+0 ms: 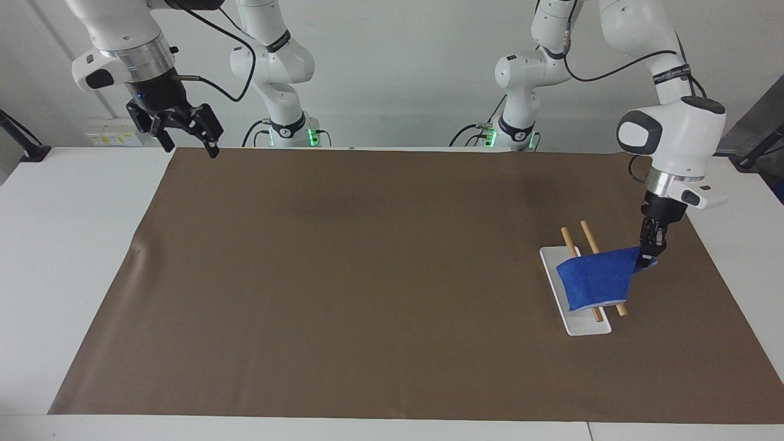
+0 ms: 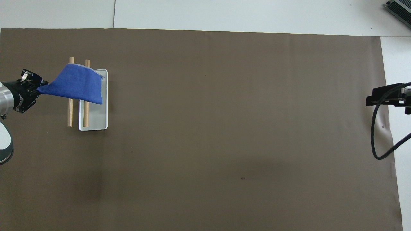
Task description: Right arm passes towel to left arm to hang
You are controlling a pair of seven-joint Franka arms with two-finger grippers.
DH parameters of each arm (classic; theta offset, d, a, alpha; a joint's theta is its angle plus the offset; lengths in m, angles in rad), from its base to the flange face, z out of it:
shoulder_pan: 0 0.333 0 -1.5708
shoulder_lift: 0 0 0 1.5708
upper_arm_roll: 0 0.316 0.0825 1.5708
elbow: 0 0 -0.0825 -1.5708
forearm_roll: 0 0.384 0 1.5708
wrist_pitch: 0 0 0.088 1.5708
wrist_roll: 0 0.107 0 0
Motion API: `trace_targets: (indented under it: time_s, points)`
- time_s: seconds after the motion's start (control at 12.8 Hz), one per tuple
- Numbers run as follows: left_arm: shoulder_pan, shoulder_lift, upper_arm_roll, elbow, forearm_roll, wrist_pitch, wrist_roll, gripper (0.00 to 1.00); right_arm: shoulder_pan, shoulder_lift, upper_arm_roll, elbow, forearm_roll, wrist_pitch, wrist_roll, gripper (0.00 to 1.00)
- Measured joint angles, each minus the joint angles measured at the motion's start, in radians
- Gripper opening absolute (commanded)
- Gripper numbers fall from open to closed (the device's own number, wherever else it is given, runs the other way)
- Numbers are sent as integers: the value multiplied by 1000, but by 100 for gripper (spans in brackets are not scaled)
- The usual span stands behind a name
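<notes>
The royal-blue towel (image 1: 595,278) lies draped over two wooden rods (image 1: 590,237) of a rack with a white base (image 1: 585,324), at the left arm's end of the table; it also shows in the overhead view (image 2: 77,86). My left gripper (image 1: 649,256) is opening to let go of the towel's corner, just beside the rods; it also shows in the overhead view (image 2: 36,90). My right gripper (image 1: 182,138) is open and empty, raised over the mat's corner at the right arm's end; it also shows in the overhead view (image 2: 382,98).
A brown mat (image 1: 380,288) covers most of the white table (image 1: 67,245). The rack's wooden rods (image 2: 78,112) and white base (image 2: 96,118) show below the towel in the overhead view. A black cable (image 2: 377,134) loops from the right arm.
</notes>
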Motion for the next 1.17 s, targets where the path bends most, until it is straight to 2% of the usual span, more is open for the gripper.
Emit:
trace_targets:
  time_s: [0.16, 0.31, 0.39, 0.63, 0.86, 1.17]
  points:
    - [0, 0, 10, 6, 1, -1, 57, 95, 25, -1, -45, -3, 0, -17, -45, 100]
    - [0, 0, 19, 29, 7, -38, 115, 95, 106, -1, -153, -14, 0, -17, -75, 100]
    - [1, 1, 22, 61, 34, -101, 131, 94, 122, -1, -179, -23, 0, -11, -92, 100]
    - [0, 20, 15, 239, 161, -423, 140, 91, 129, -1, -181, -54, 0, 3, -105, 100]
    - [-1, 54, -23, 413, 195, -670, 163, 88, 129, -4, -167, -67, -20, 5, -105, 100]
    - [-2, 54, -91, 527, 208, -951, 335, 87, 129, -14, -151, -82, -29, 5, -105, 100]
